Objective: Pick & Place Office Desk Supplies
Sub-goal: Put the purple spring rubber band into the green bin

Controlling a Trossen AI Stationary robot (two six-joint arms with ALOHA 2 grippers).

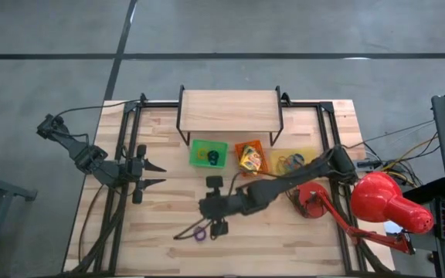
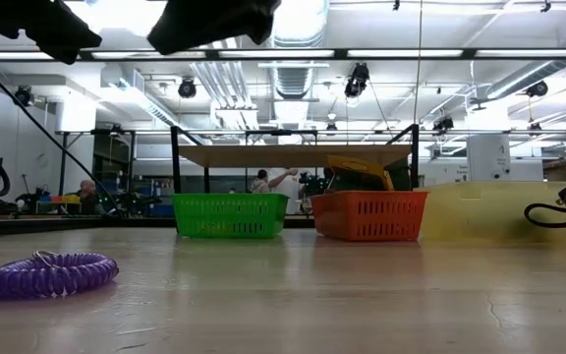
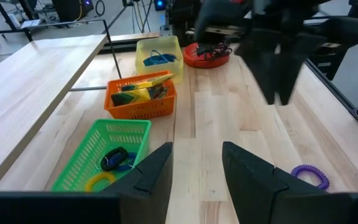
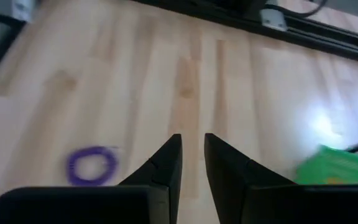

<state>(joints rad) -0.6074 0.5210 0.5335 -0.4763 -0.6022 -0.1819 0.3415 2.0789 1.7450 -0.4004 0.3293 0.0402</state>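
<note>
The purple coiled band (image 1: 199,232) is lying flat on the bare wood of the desk (image 1: 168,201), toward the near edge and a bit left of the middle. The right gripper (image 1: 217,204) is being held above the desk just beside it, on the far side, with nothing between the jaws; they're being kept close together with only a narrow gap showing. In the right wrist view the band (image 4: 92,166) is sitting off to one side of the fingers (image 4: 164,163), not between them, so it isn't being touched. In the low view the band (image 2: 47,274) is resting alone on the wood at the left.

The left gripper (image 1: 154,174) is being parked over the left side of the desk, jaws spread apart and empty, well away from the band.

Along the far side, a green tray (image 1: 208,153), an orange tray (image 1: 249,157) and a yellow tray (image 1: 293,161) are lined up in front of a wooden shelf (image 1: 229,109), with small items in each. A red lamp (image 1: 387,204) is standing at the right.
</note>
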